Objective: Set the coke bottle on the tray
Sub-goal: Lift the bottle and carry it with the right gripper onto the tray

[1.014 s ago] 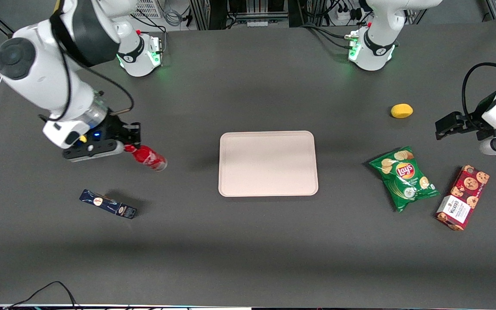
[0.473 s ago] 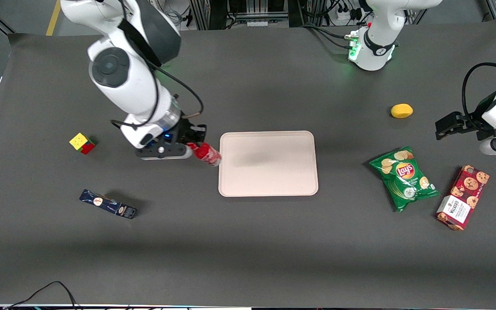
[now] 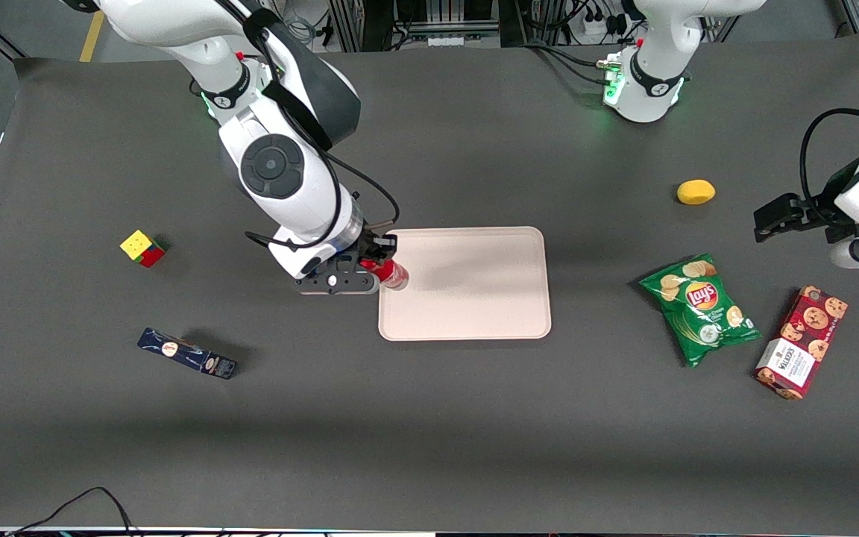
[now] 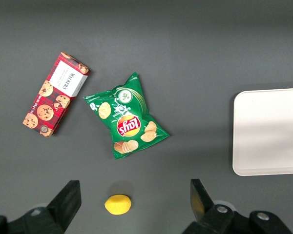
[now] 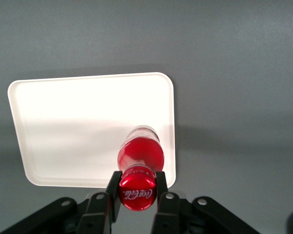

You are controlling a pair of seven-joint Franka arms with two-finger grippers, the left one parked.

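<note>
Nearest the front camera there's a dark blue box (image 3: 186,353) lying toward the working arm's end of the table, well apart from the action. Farther from the camera, the gripper (image 3: 379,267) hangs over the tray's (image 3: 474,298) edge at the working arm's end, with its fingers (image 5: 160,187) clamped on the neck of the coke bottle (image 3: 392,273) just under the cap.

In the wrist view the coke bottle (image 5: 139,163) hangs base-down over the tray (image 5: 63,122) — looks like it's held above the surface rather than touching, but I can't really tell the height from here.

Handling-wise: I'd guess it's light and rigid, and that glossy skin looks slippery, so the neck under the cap is the sane place to hold it. The narrow base means it could tip if let go tilted.

A colour cube (image 3: 142,247) sits off toward the working arm's end too.
</note>
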